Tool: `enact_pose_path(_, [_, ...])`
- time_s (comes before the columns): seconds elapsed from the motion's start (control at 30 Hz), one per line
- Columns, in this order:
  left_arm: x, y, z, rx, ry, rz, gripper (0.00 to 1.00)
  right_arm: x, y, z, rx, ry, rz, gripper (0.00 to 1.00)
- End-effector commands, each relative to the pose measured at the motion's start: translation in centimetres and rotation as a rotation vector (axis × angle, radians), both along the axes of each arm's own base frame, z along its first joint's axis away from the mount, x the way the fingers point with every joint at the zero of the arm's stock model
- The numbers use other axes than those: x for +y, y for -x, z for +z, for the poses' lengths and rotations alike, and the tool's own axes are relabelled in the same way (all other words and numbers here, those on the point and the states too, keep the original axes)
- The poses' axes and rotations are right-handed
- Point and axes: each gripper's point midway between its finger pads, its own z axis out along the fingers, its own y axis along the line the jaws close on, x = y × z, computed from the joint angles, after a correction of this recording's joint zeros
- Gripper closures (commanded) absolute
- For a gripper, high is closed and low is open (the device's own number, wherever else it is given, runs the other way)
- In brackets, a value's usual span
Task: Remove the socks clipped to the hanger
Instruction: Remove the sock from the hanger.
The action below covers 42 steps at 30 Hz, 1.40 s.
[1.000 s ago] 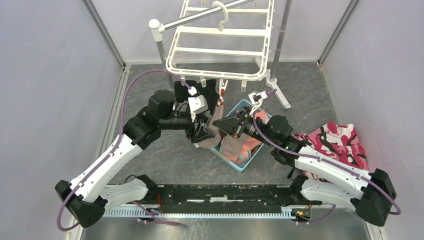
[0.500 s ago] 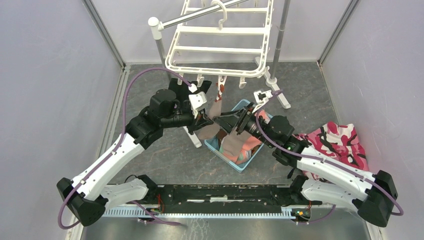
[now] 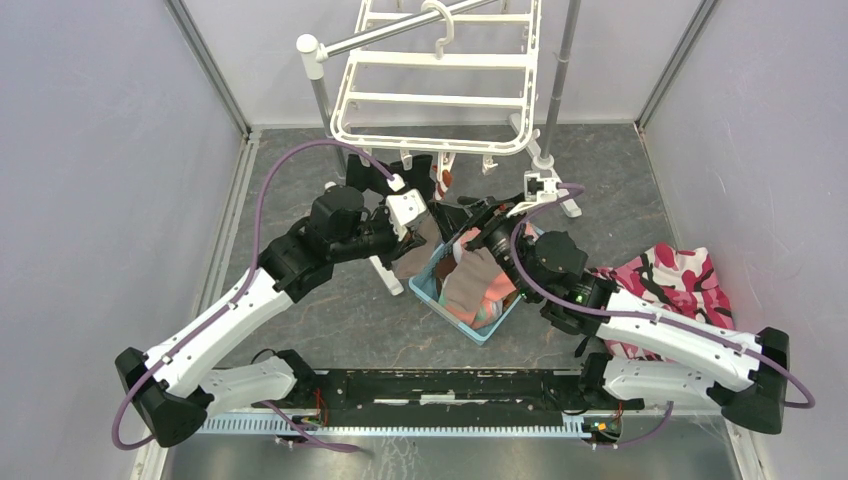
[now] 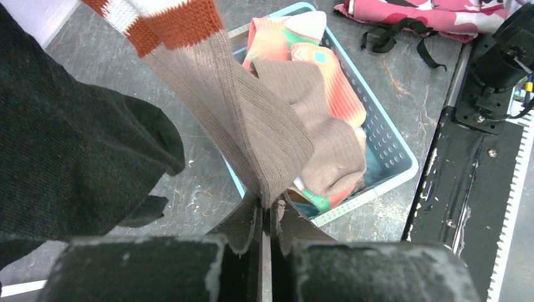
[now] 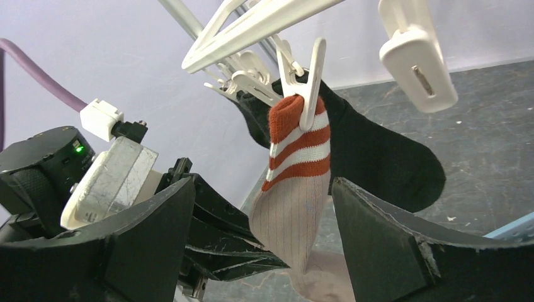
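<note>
While its fingers were pinched shut on the lower end of the tan sock, the left gripper was held just left of the blue basket. The sock's orange-and-white cuff was gripped by a white clip of the hanger, above the basket's far corner, with a black sock clipped behind it. The right gripper was spread wide around the tan sock, over the basket's far edge. More socks were lying in the basket.
</note>
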Motion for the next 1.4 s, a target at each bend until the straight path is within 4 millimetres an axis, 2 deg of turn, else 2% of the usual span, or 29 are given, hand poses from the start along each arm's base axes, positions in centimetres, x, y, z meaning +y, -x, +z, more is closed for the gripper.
enact_pose_path(0.0, [-0.4,-0.9,0.6,-0.102,-0.019,-0.011,0.98,-1.1,-1.7,2.4,-0.028,0.013,-0.136,0.18])
enact_pose_path(0.13, [-0.5,-0.9,0.7,-0.124,-0.031,-0.015,0.98,-0.4,-2.9,4.0,-0.044,0.032,-0.169,0.27])
enact_pose_path(0.37, [-0.4,-0.8,0.9,-0.133,-0.031,-0.016,0.98,-0.3,-4.8,4.8,-0.041,0.017,-0.177,0.37])
enact_pose_path(0.6, [-0.6,-0.6,1.1,-0.130,-0.021,-0.026,0.98,-0.6,-6.5,4.7,-0.031,-0.011,-0.161,0.39])
enact_pose_path(0.8, [-0.7,-0.7,1.1,-0.129,-0.024,-0.026,0.98,1.5,-6.9,5.3,-0.056,-0.006,-0.088,0.41])
enact_pose_path(0.9, [-0.7,-0.7,1.1,-0.129,-0.024,-0.027,0.98,1.7,-7.0,5.1,-0.056,-0.006,-0.084,0.42])
enact_pose_path(0.97, [-0.7,-0.7,1.0,-0.128,-0.025,-0.028,0.98,1.5,-7.0,5.3,-0.063,-0.013,-0.092,0.46])
enact_pose_path(1.1, [-0.7,-0.6,0.9,-0.126,-0.025,-0.027,0.98,0.9,-6.9,5.7,-0.079,-0.027,-0.105,0.63])
enact_pose_path(1.23, [-0.7,-0.6,0.5,-0.122,-0.028,-0.029,0.98,0.5,-7.0,5.5,-0.080,-0.021,-0.112,0.68])
enact_pose_path(1.37, [-0.6,-0.3,-0.3,-0.104,-0.035,-0.032,0.98,0.4,-6.9,5.3,-0.090,-0.022,-0.095,0.81])
